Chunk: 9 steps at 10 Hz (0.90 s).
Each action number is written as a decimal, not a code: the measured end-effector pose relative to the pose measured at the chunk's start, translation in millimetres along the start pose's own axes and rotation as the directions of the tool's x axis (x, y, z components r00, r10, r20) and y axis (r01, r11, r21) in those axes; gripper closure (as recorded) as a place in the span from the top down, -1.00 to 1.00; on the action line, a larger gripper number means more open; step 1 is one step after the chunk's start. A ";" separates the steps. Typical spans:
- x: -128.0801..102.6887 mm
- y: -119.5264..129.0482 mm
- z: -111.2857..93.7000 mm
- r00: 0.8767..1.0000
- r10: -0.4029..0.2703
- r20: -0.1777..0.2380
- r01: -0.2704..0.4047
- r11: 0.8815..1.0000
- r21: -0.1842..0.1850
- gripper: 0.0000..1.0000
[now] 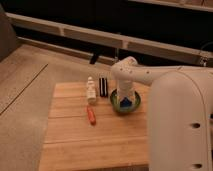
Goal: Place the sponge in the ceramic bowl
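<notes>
A wooden table [100,145] stands on a speckled floor [25,100], with pale rails across the dark background. In the camera view, the ceramic bowl [114,103], green and glossy, sits near the table's far edge. The white arm [137,74] bends down over it, so the gripper [125,98] hangs right above the bowl's middle. The blue sponge [126,104] lies inside the bowl, directly under the gripper; whether it is gripped or released, I cannot tell. Left of the bowl stand a black ribbed item [103,86] and a small white bottle [91,90]. An orange-red stick [91,115] lies left and nearer.
</notes>
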 end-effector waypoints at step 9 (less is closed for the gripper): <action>-0.2 0.3 -0.2 1.000 -0.002 0.001 0.002 1.000 0.002 0.60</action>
